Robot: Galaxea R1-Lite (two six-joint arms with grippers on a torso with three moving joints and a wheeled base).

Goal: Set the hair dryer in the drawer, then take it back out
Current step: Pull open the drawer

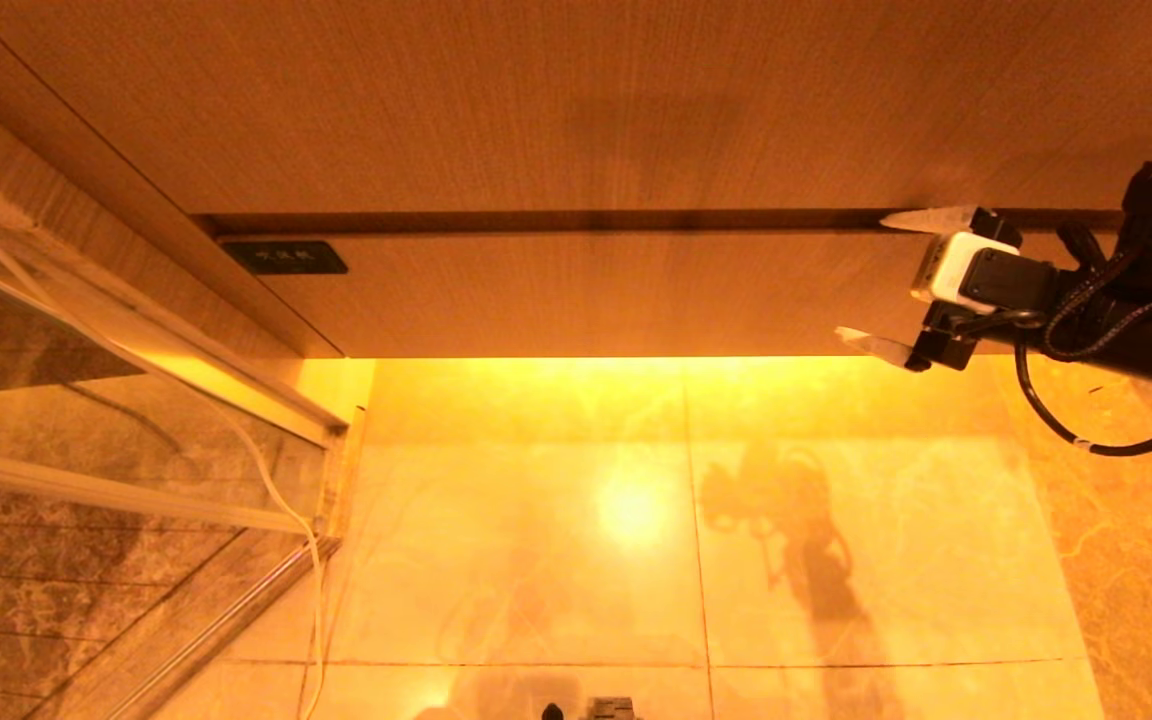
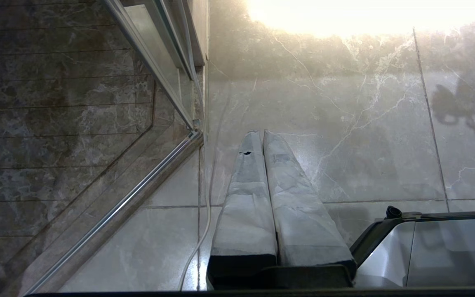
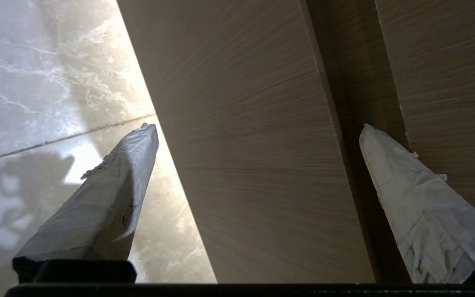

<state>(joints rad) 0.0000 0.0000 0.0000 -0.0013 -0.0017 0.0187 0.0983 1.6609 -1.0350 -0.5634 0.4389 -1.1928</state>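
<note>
The right gripper (image 1: 881,280) stood at about 3 o'clock in the head view, spread wide and holding nothing. Its two taped fingers (image 3: 114,194) straddled the front of the drawer (image 1: 586,295): one tip lay at the dark gap along the drawer's upper edge, the other at its lower edge, over the glowing floor (image 1: 536,520). Whether the tips touched the wood could not be told. The drawer was shut, a long wood-grain front across the middle of the head view, with a small dark label (image 1: 284,257) at its 9 o'clock end. A plain wood panel (image 1: 536,100) lay at 12 o'clock above it. The hair dryer was in no view. The left gripper (image 2: 262,136) hung parked above the marble floor with its fingers pressed together, empty, beside a glass door frame (image 2: 155,70) at 10 o'clock in the left wrist view.
</note>
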